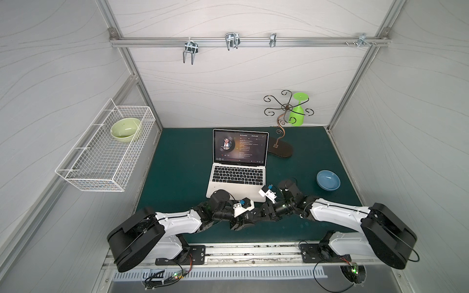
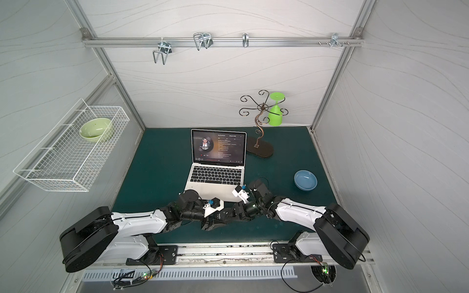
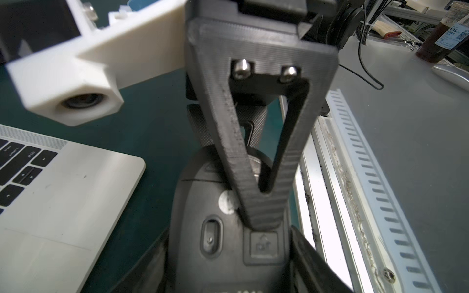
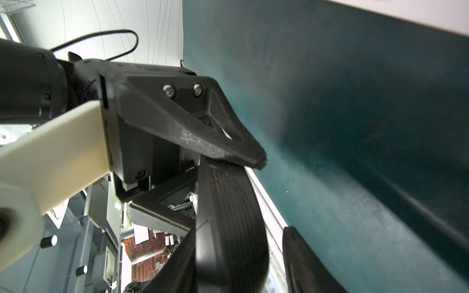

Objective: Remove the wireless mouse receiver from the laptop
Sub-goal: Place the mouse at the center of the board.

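a dark green mat covers the table [image 1: 177, 165], its nap faintly scuffed and dusty in the wrist views. it sits inside a booth of white panels [image 1: 228, 83] embossed with thin wavy lines and framed in brushed aluminium. a rail [image 1: 304, 41] with bent steel hooks crosses the back wall. on the left wall hangs a white wire basket [image 1: 88, 175] holding a glossy pale green bowl [image 1: 125, 128]. at the back right a scrolled dark metal stand [image 1: 280, 149] carries an upside-down lime green plastic glass [image 1: 297, 111]. a smooth blue bowl [image 1: 328, 180] rests on the mat near the right arm.

the laptop [image 1: 237, 182] stands open in the middle of the table, matte silver with black keys, its lit screen facing the arms. just in front of its near edge the two arms meet. the left end effector [image 3: 229, 253] is clamped on a black mouse [image 3: 198, 192], whose underside faces the left wrist camera. the right end effector [image 4: 241, 241] straddles that mouse with its fingers apart, and pale rail shows between one finger [image 4: 304, 258] and the mouse's ribbed shell.
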